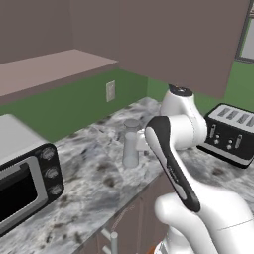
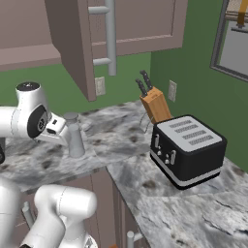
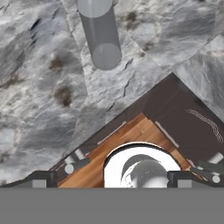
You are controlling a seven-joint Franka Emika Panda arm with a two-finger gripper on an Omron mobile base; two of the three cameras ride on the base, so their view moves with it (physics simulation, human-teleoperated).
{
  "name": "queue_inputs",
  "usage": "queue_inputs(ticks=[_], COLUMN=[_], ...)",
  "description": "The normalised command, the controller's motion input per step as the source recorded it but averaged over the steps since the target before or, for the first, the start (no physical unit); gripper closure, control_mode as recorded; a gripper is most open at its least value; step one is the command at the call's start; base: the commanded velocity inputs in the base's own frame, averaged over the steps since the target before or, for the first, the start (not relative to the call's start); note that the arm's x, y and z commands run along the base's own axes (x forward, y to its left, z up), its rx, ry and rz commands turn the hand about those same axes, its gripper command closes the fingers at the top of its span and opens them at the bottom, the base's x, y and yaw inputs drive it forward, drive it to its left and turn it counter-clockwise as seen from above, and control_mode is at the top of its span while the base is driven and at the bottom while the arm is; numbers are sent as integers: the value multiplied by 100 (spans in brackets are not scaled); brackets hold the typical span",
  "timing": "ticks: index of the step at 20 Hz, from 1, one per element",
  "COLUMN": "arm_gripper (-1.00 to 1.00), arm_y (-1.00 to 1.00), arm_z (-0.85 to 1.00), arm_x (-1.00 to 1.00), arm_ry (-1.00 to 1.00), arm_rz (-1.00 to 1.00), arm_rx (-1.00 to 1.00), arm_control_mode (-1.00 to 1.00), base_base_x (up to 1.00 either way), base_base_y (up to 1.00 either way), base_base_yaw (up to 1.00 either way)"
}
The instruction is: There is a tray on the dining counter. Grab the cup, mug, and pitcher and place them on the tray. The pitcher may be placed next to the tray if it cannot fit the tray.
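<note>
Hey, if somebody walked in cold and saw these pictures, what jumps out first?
The white arm fills the foreground, bent over a marbled corner counter. Just beyond it stands a slim grey translucent pitcher, upright on the stone. A black toaster sits on the right, a toaster oven at the left.

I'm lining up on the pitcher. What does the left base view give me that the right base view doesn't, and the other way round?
Left base view alone: the toaster oven at the near left of the marbled counter.

Right base view alone: the knife block behind the toaster and the second wall outlet.

Both: the pitcher standing upright on the counter, with the arm's wrist close beside it, the black toaster, and the outlet behind the pitcher.
</note>
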Motion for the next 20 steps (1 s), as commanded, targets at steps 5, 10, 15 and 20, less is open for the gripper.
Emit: queue_inputs(ticks=[5, 10, 15, 20], arm_gripper=[-100, -100, -100, -100], arm_y=[17, 13, 1, 0], arm_z=[-14, -15, -27, -33], arm_x=[26, 35, 28, 24], arm_ry=[0, 0, -2, -1], arm_rz=[0, 0, 0, 0], arm_rx=[-3, -4, -2, 0], arm_control_mode=[-100, -100, -100, -100], base_base_x=[0, 0, 0, 0], base_base_y=[0, 0, 0, 0], base_base_yaw=[0, 0, 0, 0])
